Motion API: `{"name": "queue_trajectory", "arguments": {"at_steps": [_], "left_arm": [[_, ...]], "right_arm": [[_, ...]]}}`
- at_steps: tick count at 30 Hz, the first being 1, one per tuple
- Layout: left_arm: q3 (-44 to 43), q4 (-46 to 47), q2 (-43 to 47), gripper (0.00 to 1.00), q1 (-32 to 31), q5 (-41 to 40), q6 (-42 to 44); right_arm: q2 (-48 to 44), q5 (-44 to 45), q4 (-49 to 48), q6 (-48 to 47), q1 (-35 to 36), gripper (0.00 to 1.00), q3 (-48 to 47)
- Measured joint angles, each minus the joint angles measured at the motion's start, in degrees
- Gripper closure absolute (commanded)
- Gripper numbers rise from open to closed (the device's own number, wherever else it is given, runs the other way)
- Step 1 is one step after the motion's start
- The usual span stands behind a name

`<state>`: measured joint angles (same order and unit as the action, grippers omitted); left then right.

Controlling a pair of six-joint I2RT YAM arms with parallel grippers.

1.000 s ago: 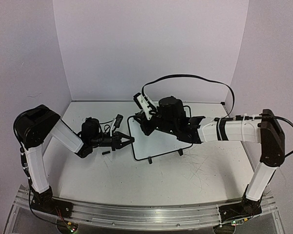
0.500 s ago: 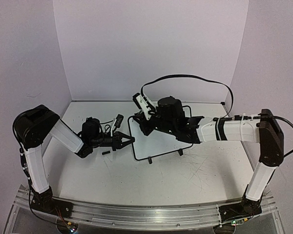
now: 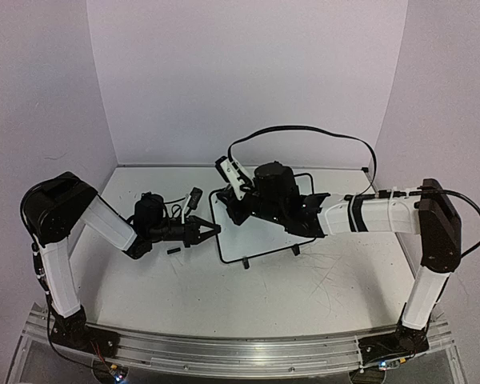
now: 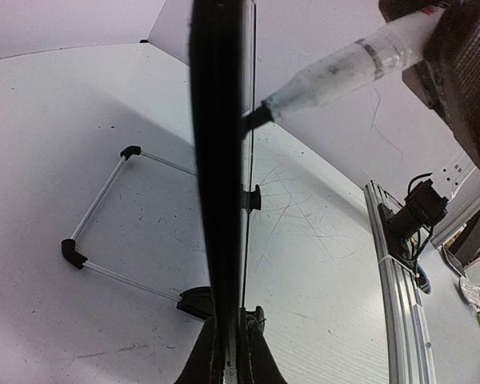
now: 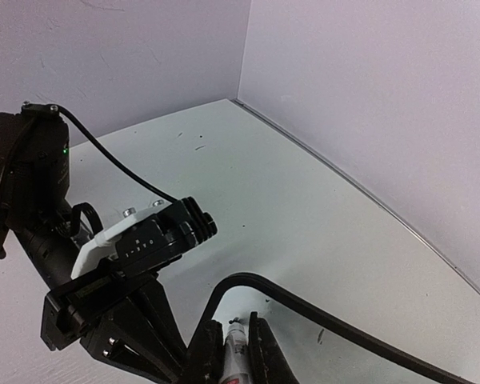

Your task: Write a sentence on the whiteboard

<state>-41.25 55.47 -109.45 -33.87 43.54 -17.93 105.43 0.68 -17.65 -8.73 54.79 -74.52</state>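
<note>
My left gripper (image 3: 211,230) was clamped tight on the whiteboard (image 3: 260,232), pinching its left edge so the thin black frame ran up between the fingers (image 4: 214,362). My right gripper (image 5: 234,344) was closed around a marker (image 4: 336,68), reaching in over the board's far left corner with the dark tip pressed against the board's face. The board stood propped on its small black feet on the scratched white table (image 3: 224,296), between both arms.
</note>
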Motion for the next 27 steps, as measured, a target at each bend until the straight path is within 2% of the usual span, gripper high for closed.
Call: {"name": "queue_trajectory", "arguments": {"at_steps": [22,27], "left_arm": [[-1.1,-2.8,0.3,1.00,-0.4,-1.3,0.1],[-1.2,-3.0,0.6,1.00,-0.5,-1.3,0.4]], "right_arm": [[-1.2,8.8,-2.6,0.7,0.5,1.00,2.1],[-2.3,8.6,-3.6,0.5,0.5,1.00,3.7]]}}
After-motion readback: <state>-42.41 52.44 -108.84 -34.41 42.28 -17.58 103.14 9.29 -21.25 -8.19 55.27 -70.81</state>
